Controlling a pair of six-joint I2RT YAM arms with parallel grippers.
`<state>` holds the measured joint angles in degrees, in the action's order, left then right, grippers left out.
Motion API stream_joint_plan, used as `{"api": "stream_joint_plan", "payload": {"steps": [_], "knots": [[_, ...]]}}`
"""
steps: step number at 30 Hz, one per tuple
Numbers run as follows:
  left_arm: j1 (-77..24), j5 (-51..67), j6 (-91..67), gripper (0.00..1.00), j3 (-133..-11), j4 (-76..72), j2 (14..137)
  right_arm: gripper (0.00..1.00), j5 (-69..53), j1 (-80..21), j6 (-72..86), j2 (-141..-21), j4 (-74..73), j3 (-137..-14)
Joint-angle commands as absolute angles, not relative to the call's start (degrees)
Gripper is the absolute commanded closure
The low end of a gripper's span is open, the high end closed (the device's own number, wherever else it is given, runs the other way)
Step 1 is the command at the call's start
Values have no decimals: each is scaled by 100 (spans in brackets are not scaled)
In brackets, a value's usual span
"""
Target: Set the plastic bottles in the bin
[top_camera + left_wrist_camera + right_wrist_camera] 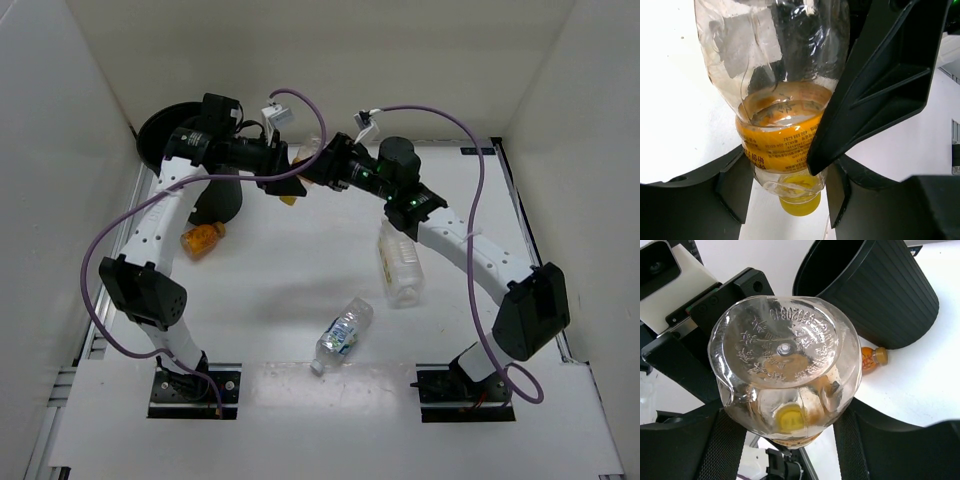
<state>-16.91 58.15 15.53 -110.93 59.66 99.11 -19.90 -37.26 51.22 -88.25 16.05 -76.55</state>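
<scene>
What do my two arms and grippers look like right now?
Left arm and right arm: white perforated links, boxy black joint housings. A purple cable runs along each. Left gripper and right gripper are matte black, angular. Small green lights glow on the right arm.

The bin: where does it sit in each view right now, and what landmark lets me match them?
Top external: the bin is at the far left corner, behind the left arm.
Left wrist: not in it.
Right wrist: the bin fills the upper right.
Shared landmark: the held orange bottle, seen in all three.
</scene>
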Motion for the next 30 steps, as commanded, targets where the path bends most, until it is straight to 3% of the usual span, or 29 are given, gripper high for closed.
{"api": "stream_joint_plan", "payload": {"steps": [1, 2, 3, 11, 16, 23, 26, 28, 30], "knots": [[-1608, 5705, 1749, 89, -11170, 6144, 9694, 46, -2196, -3674, 5002, -8841, 1671, -8286], [-1556, 5582, 1688, 89, -11223, 6144, 9694, 11, -2258, -3674, 5001, -8842, 1452, -8375], [-1556, 5190, 1688, 89, -11285, 6144, 9694, 0, -2259, -3613, 4940, -8842, 1294, -8463], [-906, 2553, 1020, 89, -12408, 5591, 9879, 0, -804, -3463, 3693, -8148, -745, -9079], [-1055, -621, 1912, 89, -12138, 4196, 9642, 0, 210, -3463, 3086, -7647, -1818, -8817], [-335, -1142, 2311, 85, -12122, 4140, 10520, 0, 720, -3463, 3032, -7076, -2004, -8025], [-212, -1257, 2216, 66, -11988, 4140, 10591, 0, 1080, -3332, 3155, -7022, -2354, -7875], [-132, -1257, 2145, 46, -11840, 4140, 10652, 0, 1081, -3087, 3207, -7170, -2879, -7875], [-70, -1257, 2083, 33, -11761, 4140, 10652, 0, 1011, -2927, 3094, -7373, -3372, -8041]]}}
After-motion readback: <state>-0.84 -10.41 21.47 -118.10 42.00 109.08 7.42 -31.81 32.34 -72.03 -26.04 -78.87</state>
